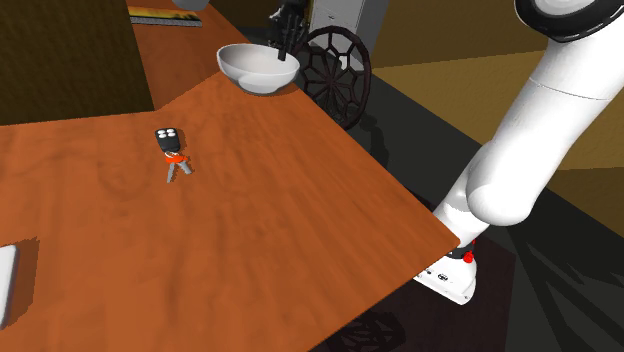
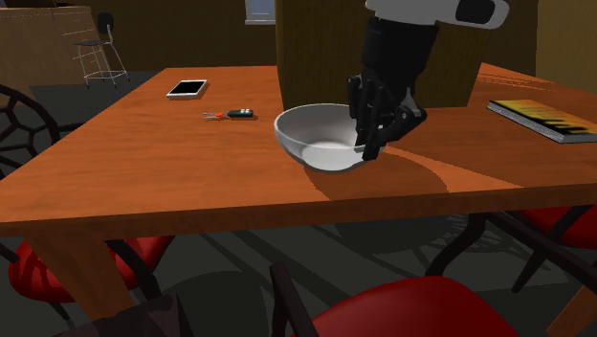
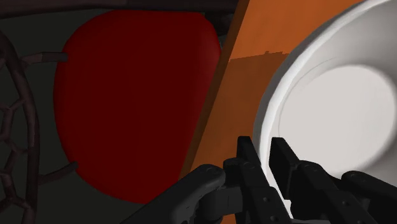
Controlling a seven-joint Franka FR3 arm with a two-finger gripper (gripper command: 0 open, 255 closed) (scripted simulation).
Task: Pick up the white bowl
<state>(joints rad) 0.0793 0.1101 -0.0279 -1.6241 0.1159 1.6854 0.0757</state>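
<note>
Jaws: clamped on the rim of the white bowl, one finger inside, one outside.
White bowl: rim between the jaws, base on the table near its edge.
Chair seat: red, below the jaws, past the table edge.
Key fob: black, with keys, well apart from the jaws.
Book: well apart; cover print too small to read.

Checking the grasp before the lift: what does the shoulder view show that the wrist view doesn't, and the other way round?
Shoulder view adds: a black key fob with keys lying on the orange-brown wooden table, well away from the white round bowl. Wrist view adds: the black fingers clasping the bowl's rim between them, and a dark red chair seat beyond the table's edge. Both share: that bowl, the black gripper at its rim, and the table.
</note>
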